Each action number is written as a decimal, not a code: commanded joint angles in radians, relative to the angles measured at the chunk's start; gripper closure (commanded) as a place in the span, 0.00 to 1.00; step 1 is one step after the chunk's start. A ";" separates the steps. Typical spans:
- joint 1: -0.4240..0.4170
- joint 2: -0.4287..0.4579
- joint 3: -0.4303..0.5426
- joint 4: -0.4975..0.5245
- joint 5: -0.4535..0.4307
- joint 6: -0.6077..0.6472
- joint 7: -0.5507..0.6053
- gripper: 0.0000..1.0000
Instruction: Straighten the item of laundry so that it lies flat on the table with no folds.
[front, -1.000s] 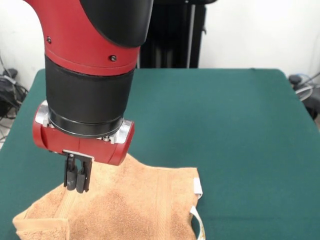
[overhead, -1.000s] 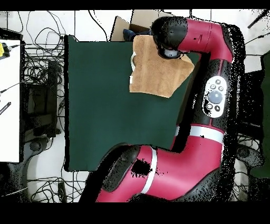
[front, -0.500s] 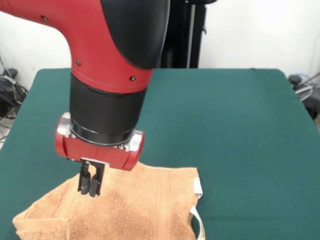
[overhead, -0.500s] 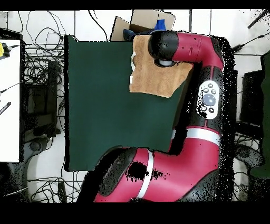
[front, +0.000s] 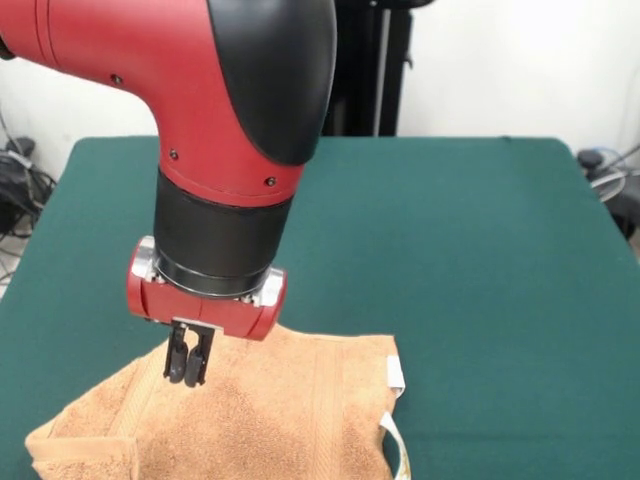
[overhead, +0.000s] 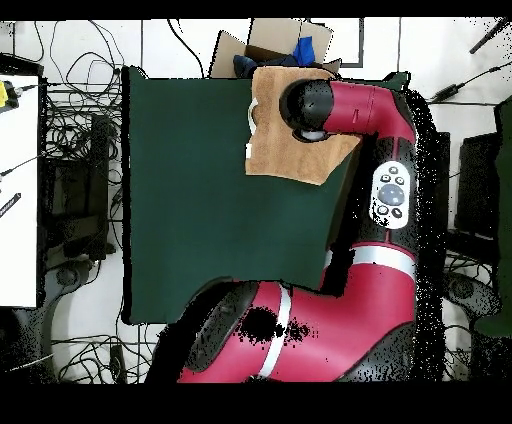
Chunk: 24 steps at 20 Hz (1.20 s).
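The peach-orange towel (front: 260, 425) lies at the near edge of the green table (front: 450, 250) in the front view, with its near left corner folded over and white tags (front: 396, 375) on its right edge. My gripper (front: 187, 380) hangs some way above the towel, fingers shut together and holding nothing. In the overhead view the towel (overhead: 283, 150) lies at the table's top right edge (overhead: 190, 200), and the arm's wrist (overhead: 305, 105) covers its upper right part.
The red and black arm comes down over the table's left side in the front view. A cardboard box (overhead: 262, 40) and cables (overhead: 80, 150) lie on the floor beyond the table's edges. A white bench (overhead: 18, 190) stands at the left.
The gripper has moved right, over the towel toward its middle, staying shut and coming down toward the cloth. The towel has not moved.
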<state>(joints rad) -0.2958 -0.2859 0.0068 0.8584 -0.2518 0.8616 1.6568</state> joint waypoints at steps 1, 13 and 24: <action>0.021 0.024 -0.017 0.193 0.005 -0.066 0.230 1.00; 0.022 0.068 -0.030 0.186 0.016 -0.061 0.247 1.00; 0.035 0.120 -0.048 0.137 0.014 -0.019 0.263 1.00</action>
<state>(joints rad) -0.2925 -0.2235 -0.0196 0.8752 -0.2512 0.8609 1.6572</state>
